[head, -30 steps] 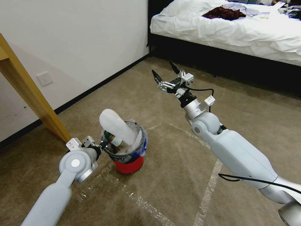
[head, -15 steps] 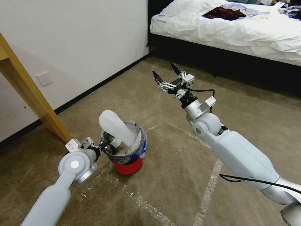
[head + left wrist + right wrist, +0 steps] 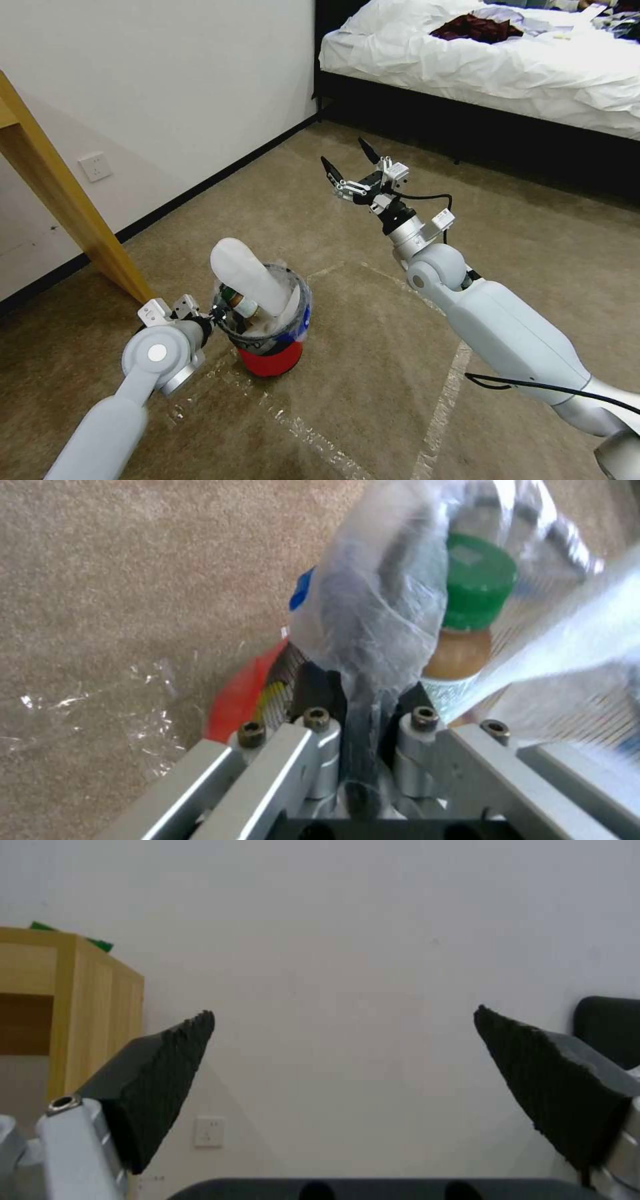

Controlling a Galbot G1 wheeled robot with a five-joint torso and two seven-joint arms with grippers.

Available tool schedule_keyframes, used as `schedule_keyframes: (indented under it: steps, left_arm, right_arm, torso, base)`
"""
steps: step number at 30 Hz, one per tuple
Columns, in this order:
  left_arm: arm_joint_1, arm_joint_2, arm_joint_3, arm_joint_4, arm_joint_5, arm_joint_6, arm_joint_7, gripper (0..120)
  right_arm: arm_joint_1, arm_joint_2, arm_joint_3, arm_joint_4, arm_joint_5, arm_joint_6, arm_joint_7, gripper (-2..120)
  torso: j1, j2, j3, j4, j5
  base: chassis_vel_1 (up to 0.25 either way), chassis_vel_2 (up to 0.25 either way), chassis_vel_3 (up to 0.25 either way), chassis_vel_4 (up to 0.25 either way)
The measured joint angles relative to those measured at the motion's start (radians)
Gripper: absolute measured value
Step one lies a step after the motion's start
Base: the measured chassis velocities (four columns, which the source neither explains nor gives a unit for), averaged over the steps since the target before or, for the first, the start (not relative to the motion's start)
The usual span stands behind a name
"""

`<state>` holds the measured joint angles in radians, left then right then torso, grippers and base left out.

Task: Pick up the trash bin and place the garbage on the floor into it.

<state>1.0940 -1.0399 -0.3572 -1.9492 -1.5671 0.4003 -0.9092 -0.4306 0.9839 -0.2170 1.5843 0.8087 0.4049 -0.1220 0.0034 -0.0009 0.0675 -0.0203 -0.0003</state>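
Lowered a touch since earlier, the light, crinkly-lined trash bin (image 3: 270, 333) is pinched at its rim by the left gripper (image 3: 215, 315) above the carpet (image 3: 373, 373), right gripper (image 3: 347, 162) held wide beyond the bin.

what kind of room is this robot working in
Most likely a bedroom, perhaps a hotel room: a bed with rumpled white bedding and dark clothes on it, beige carpet with tape lines, and a wooden furniture leg by a white wall with a socket.

Pale grey rounded arm shells (image 3: 513, 333) are seen, silver bolted wrist brackets (image 3: 320, 760), black ridged fingertips (image 3: 160, 1080), a looping black cable (image 3: 533, 383).
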Motion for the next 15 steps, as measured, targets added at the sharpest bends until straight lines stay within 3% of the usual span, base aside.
schedule_keyframes:
  steps: [10, 15]
  left_arm:
    - [0.001, -0.006, 0.003, 0.002, 0.001, -0.006, 0.000, 5]
    - [0.017, -0.004, -0.003, 0.002, 0.004, -0.006, 0.000, 12]
  right_arm:
    - [-0.002, -0.008, 0.000, 0.004, -0.001, 0.001, 0.002, 97]
    - [0.001, -0.008, 0.000, 0.004, -0.001, 0.001, 0.006, 98]
  torso:
    - [0.000, 0.000, 0.000, -0.0001, 0.0000]
    - [0.000, 0.000, 0.000, -0.0001, 0.0000]
  base:
    - [0.000, 0.000, 0.000, 0.000]
    - [0.000, 0.000, 0.000, 0.000]
